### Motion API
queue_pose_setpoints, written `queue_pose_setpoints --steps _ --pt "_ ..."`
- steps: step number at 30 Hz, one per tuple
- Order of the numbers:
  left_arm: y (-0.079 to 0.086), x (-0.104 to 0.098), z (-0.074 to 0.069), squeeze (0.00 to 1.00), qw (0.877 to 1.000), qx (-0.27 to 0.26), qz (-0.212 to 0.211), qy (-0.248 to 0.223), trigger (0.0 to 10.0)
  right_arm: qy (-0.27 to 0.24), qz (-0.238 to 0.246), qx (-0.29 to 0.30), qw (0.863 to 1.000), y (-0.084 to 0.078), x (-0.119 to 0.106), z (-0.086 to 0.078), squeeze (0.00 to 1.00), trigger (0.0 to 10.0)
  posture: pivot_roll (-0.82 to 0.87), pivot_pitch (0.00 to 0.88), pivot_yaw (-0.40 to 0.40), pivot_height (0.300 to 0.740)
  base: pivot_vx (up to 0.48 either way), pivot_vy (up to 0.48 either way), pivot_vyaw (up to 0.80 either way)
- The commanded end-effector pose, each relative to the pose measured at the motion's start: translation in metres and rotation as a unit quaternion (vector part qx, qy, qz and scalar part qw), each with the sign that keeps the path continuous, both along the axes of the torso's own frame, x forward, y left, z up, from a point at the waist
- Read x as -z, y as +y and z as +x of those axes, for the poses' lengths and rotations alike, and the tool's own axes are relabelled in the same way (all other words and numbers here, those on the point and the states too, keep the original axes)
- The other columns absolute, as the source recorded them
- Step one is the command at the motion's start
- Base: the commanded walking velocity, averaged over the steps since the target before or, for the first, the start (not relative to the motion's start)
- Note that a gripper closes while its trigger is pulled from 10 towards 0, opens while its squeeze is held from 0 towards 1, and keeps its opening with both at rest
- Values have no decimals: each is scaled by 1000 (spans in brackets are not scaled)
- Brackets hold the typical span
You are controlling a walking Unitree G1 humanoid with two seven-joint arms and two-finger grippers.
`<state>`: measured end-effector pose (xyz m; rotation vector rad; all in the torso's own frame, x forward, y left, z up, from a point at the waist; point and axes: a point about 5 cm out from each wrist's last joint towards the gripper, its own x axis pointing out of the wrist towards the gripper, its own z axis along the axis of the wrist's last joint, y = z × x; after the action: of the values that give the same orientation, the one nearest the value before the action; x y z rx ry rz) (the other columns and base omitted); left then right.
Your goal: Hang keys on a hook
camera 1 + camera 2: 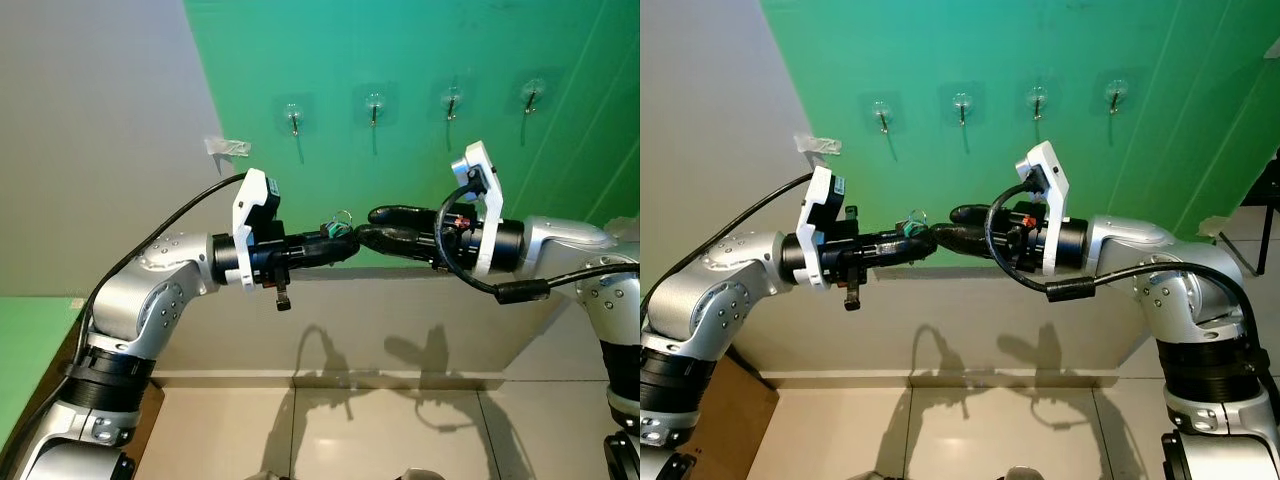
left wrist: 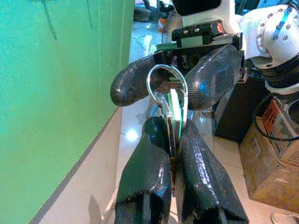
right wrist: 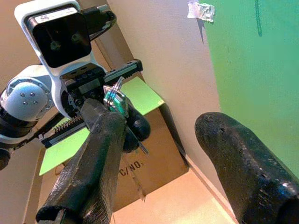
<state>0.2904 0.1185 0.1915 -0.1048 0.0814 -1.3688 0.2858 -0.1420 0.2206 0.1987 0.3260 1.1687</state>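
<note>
Keys (image 2: pixel 172 122) clamped between the two fingers of the left gripper (image 1: pixel 345 243), held in mid-air in front of the green wall (image 1: pixel 420 50), below the hooks and well apart from them. Long axis across the left fingers, roughly upright, ring end up. Key ring (image 2: pixel 167 84) clear of the left fingertips, standing up above them as a silver loop, with a green tag (image 2: pixel 175 116) pressed among the blades. A blade end sticking out below the fingers; number of keys not readable.

Directly opposite, the right gripper (image 1: pixel 368 226), pointing at the left one, tips nearly meeting. Jaws spread wide, one finger above and one below in the head views, straddling the ring end in the left wrist view. Touching the ring or not: cannot tell. Nothing gripped.

Both arms raised and stretched inward, wrists roughly level, black cables looping off each wrist.

On the wall, a row of four clear stick-on hooks (image 1: pixel 294 118), all bare. Left of the green, a grey wall with a scrap of tape (image 1: pixel 229 147) near the seam. Below, a pale skirting band and tiled floor (image 1: pixel 380 430) carrying the arms' shadows. Cardboard box (image 3: pixel 145 163) on the floor by the wall in the right wrist view.
</note>
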Motion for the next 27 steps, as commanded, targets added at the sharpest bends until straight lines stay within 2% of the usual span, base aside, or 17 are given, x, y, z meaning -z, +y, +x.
queue_pose_setpoints --steps 1,10,27 --pt "1 -4 3 0 1000 -2 7 -11 0 -17 -1 -13 1000 3 -7 -3 0 10000 -268 18 112 740 0 0 0" --pt "0 -4 4 0 1000 -1 10 -13 0 -25 28 -33 999 10 -19 -6 0 10000 -267 13 111 740 0 0 0" --pt "-3 -3 4 0 1000 1 12 -15 0 -25 42 -41 998 14 -24 -9 0 10000 -271 13 110 740 0 0 0"
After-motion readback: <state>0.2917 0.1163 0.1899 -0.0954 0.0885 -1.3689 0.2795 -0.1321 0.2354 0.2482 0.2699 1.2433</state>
